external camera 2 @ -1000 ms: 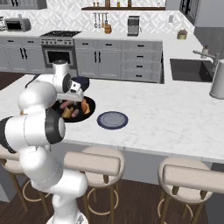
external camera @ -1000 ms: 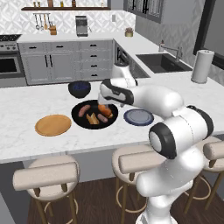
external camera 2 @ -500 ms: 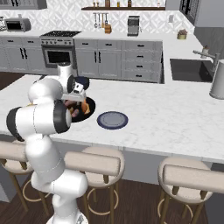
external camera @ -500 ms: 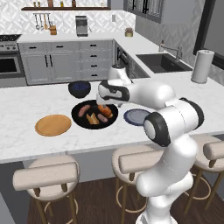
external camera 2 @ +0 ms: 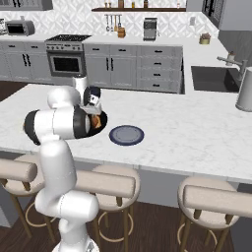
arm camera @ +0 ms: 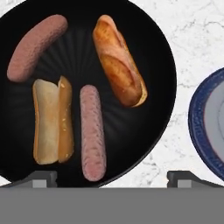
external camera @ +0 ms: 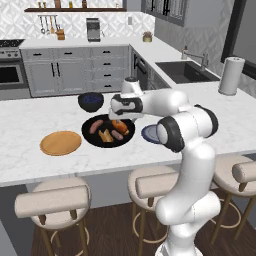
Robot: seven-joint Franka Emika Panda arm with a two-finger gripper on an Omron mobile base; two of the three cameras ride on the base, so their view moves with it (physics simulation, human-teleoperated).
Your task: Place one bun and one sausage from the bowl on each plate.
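The black bowl [arm camera: 157, 52] holds two buns and two sausages. An orange-brown bun [arm camera: 119, 61] lies at its upper right and a paler split bun [arm camera: 51, 120] at its lower left. One sausage [arm camera: 36, 47] lies at the upper left, the other sausage [arm camera: 92, 132] in the middle. My gripper [arm camera: 112, 179] hangs open above the bowl's near rim, holding nothing. The blue-grey plate [arm camera: 210, 122] sits right of the bowl. From the left base, my gripper [external camera: 118, 111] hovers over the bowl [external camera: 89, 136]; the wooden plate [external camera: 60, 143] lies left of it and the blue-grey plate [external camera: 148, 134] right.
A smaller dark blue bowl [external camera: 91, 101] stands just behind the black one. My own arm hides most of the black bowl [external camera 2: 102, 121] in the right base view, beside the blue-grey plate [external camera 2: 126, 135]. Stools line the counter's near edge; a sink and paper towel roll are far right.
The arm has shifted its elbow and upper links while the hand has stayed over the black bowl. The jaws have stayed open and nothing in the bowl has moved.
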